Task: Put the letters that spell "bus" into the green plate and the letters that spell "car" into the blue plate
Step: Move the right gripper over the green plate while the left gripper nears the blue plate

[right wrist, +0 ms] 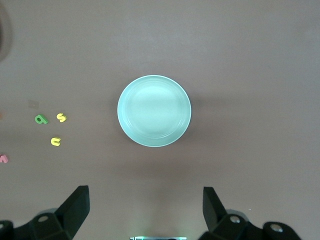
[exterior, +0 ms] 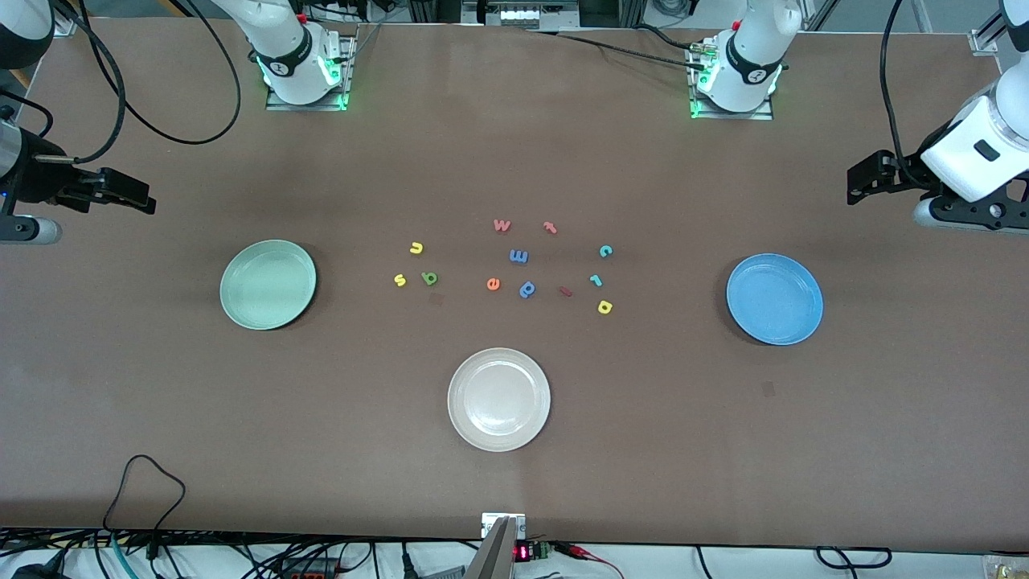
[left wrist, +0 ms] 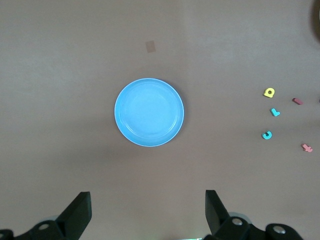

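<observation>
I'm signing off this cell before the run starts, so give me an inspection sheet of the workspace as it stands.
Surface: brown table, with two small tape patches.
Job's things: green plate and blue plate hold nothing; green b, yellow u, yellow s lie loose toward the green plate; teal c, teal r, yellow a toward the blue plate.
Clutter: cream-white plate; spare letters mid-table.
Grippers: left gripper open, up over the table near the blue plate; right gripper open near the green plate; both wait.
Cables: black cable looped on the table's near edge.
Surroundings: cables and electronics along that edge.
</observation>
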Motion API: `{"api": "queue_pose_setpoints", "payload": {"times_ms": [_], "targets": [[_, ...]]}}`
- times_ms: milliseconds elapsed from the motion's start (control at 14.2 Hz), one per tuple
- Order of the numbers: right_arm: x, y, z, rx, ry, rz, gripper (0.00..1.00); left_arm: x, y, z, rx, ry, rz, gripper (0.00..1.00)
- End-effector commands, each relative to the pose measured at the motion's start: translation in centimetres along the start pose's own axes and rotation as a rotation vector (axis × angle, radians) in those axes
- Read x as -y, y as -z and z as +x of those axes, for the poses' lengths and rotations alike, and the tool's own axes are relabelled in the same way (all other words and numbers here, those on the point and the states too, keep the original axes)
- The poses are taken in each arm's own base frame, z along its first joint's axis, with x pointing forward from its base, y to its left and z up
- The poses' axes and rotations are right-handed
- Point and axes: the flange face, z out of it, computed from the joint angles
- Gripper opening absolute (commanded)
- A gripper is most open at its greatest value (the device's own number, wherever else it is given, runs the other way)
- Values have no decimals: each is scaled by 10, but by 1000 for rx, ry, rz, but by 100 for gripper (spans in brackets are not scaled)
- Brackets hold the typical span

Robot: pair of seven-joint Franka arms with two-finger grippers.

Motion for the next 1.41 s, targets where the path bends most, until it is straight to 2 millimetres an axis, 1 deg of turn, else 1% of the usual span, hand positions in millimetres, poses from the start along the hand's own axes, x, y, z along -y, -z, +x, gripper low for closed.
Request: {"api": "queue_pose_setpoints", "payload": {"times_ms": [0, 422, 492, 562, 633, 703, 773, 844, 914, 1055, 1125, 1195, 1266, 1336], "targets": [[-2, 4, 1, 2, 8, -15, 100, 3, 4, -2, -19, -18, 16, 100], [-2, -1, 4, 12, 8, -12, 100, 3, 3, -2, -6, -1, 14, 100], [2, -6, 5, 23, 8, -11, 100, 4, -3, -4, 37, -4, 10, 100], [9, -23, 9, 55, 12, -10, 100, 2, -10, -9, 97, -5, 2, 100], [25, -43, 19, 91, 49, -12, 100, -8, -27, -9, 194, -23, -4, 100], [48, -55, 24, 108, 84, -17, 100, -13, -39, -11, 264, -31, -25, 100], [62, -71, 30, 128, 95, -21, 100, -27, -62, -1, 311, -62, -34, 100], [70, -87, 36, 155, 105, -20, 100, -37, -87, 13, 351, -74, -33, 100], [78, -108, 43, 187, 105, 0, 100, -49, -103, 26, 330, -90, -31, 100], [89, -145, 53, 196, 94, 64, 100, -81, -139, 54, 280, -158, -32, 100], [101, -166, 51, 170, 105, 63, 100, -118, -159, 68, 237, -216, -32, 100], [118, -184, 49, 151, 98, 56, 100, -150, -177, 78, 197, -244, -28, 100], [127, -202, 46, 134, 83, 50, 100, -186, -196, 85, 164, -263, -25, 100], [146, -218, 40, 115, 110, 44, 100, -209, -211, 89, 134, -201, -22, 100]]}}
